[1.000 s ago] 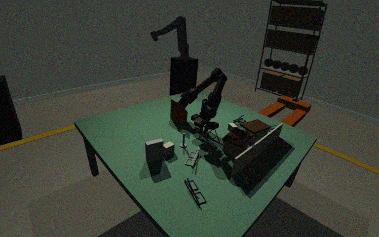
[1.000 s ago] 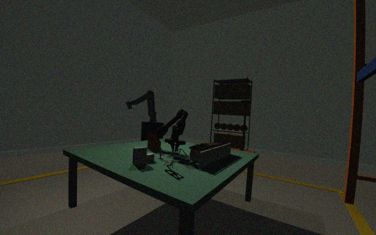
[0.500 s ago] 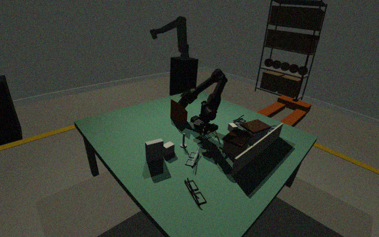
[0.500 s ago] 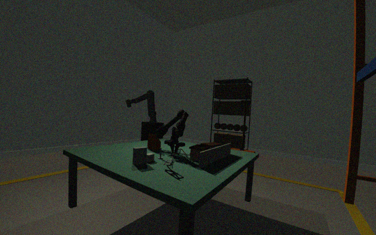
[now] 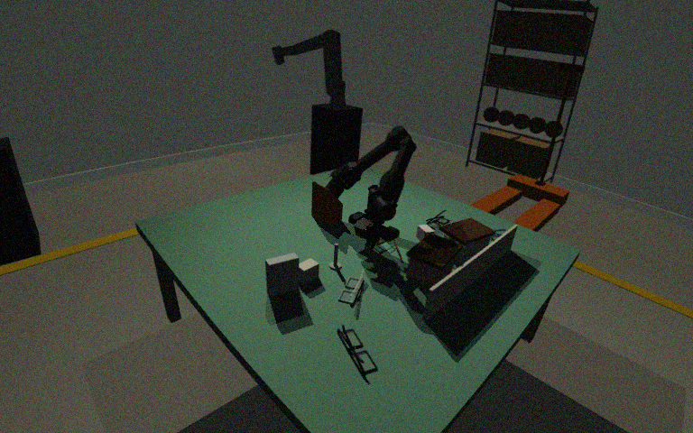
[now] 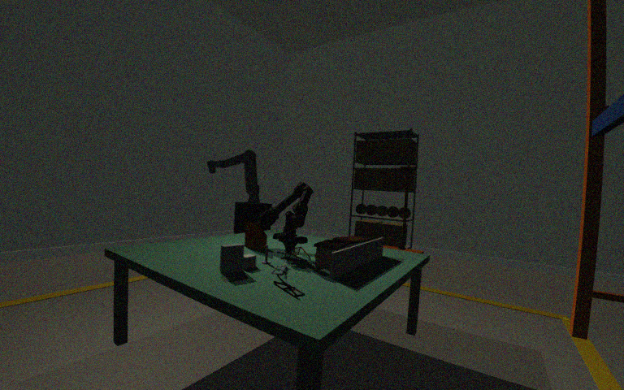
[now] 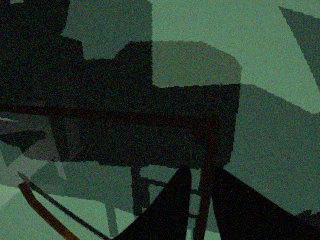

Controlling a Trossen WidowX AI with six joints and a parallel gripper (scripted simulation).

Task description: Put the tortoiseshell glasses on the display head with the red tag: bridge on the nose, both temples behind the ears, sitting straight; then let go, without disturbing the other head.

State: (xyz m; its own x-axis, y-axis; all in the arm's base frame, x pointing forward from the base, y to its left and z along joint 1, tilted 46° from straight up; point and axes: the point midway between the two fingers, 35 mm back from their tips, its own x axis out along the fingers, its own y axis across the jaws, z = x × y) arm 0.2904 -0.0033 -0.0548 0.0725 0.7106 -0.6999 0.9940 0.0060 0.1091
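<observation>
At the centre of the top view, the gripper (image 5: pixel 372 246) (image 6: pixel 289 250) (image 7: pixel 199 174), nearly closed, straddles the tortoiseshell glasses (image 5: pixel 393 244) (image 6: pixel 304 253) (image 7: pixel 212 145), though whether it grips them I cannot tell; no lettering is readable.

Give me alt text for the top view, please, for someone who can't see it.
A black six-joint robot arm lowers its black two-fingered end effector to thin brown-framed glasses on a green rectangular table. Thin black-framed glasses lie nearer the camera. The room is dim.
</observation>
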